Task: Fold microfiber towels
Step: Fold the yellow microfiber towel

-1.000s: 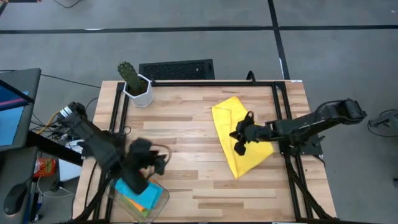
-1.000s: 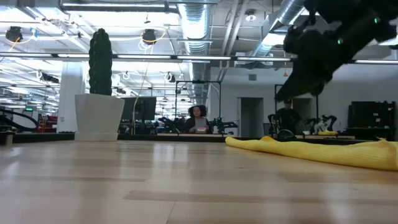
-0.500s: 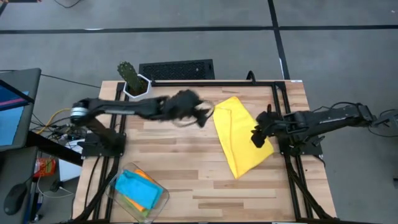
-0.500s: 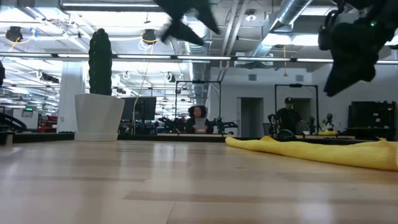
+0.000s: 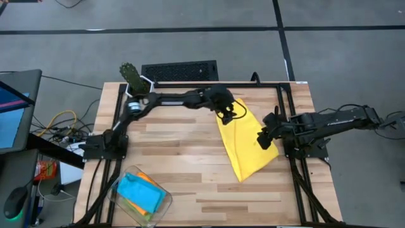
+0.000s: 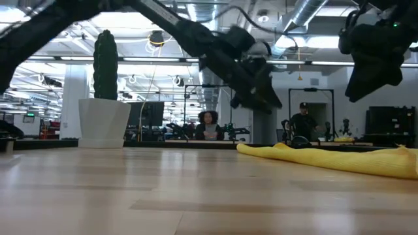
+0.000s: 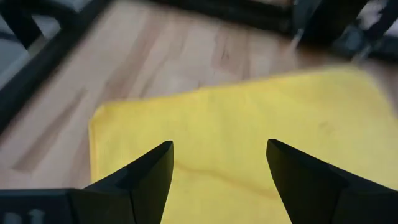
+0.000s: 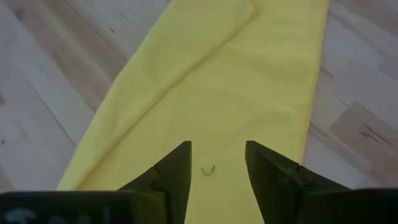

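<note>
My left wrist view is blurred: the yellow towel (image 7: 249, 143) runs off its edge and shows no weave. From the high view, my right arm covers part of that towel. In the clear bin (image 5: 166, 204), the blue towel (image 5: 139, 193) hides most of the orange towel (image 5: 149, 180) beneath.

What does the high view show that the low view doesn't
Only the high view shows the clear bin at the table's near left corner holding the light blue towel and orange towel, plus the yellow towel's whole outline. Only the low view shows the room behind, with people at desks. Both show the yellow towel, the cactus in its white pot, the left end effector open over the towel's far corner, and the right end effector open above its right edge.
</note>
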